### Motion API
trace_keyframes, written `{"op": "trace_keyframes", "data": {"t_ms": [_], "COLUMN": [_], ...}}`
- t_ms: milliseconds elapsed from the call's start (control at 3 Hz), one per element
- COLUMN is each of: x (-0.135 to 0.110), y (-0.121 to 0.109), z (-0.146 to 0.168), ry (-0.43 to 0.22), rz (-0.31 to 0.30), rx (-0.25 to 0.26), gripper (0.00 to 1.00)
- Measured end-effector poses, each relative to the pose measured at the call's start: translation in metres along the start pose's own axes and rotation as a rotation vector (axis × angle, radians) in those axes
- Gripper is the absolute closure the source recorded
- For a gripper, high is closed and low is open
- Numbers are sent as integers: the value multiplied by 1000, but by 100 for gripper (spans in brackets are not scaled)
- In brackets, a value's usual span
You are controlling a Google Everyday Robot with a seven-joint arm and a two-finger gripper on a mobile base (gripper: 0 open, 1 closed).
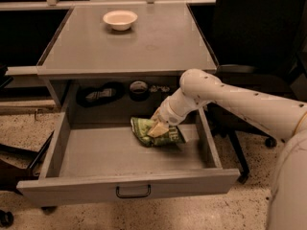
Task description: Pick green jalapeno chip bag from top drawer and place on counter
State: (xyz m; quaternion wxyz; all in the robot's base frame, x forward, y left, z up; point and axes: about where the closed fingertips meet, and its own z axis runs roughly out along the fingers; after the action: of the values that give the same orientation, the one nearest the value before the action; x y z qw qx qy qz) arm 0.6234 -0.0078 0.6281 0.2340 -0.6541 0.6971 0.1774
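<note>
Up front: drawer (129, 178) stands pulled open, its handle (133, 192) nearest the camera.
Drawer floor: mostly bare; the bag (170, 137) lies crumpled right of centre, toward the back.
Gripper (157, 127): down on the bag's middle and touching it, reached in on the arm (230, 97) from the right.
Grasp: cannot tell whether it has closed on the bag or only rests on it.
Step, as I judge it: securing the bag; lift and transfer are not yet done.
Risk at the bag: thin, slick film could slide out of a shallow pinch, or the bag could skate along the floor if pushed instead of gripped.
Behind the drawer: dark items (98, 95) sit in the recess under the top.
Risk on the way up: the counter (144, 42) edge overhangs the drawer's back, so a straight lift could catch the bag or wrist on it.
Far side: a bowl (120, 19) stands on the counter's rear; placing too deep could nudge it.
</note>
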Motion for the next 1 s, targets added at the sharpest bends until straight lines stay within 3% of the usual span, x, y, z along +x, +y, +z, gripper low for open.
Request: {"op": "trace_keyframes", "data": {"t_ms": [333, 667, 1000], "x": [-8, -26, -45], "y": [18, 54, 61], "z": [-35, -86, -115], "ry": [12, 45, 62], "rz": [10, 22, -10], "rx": [78, 210, 261], "gripper": [88, 100, 100]}}
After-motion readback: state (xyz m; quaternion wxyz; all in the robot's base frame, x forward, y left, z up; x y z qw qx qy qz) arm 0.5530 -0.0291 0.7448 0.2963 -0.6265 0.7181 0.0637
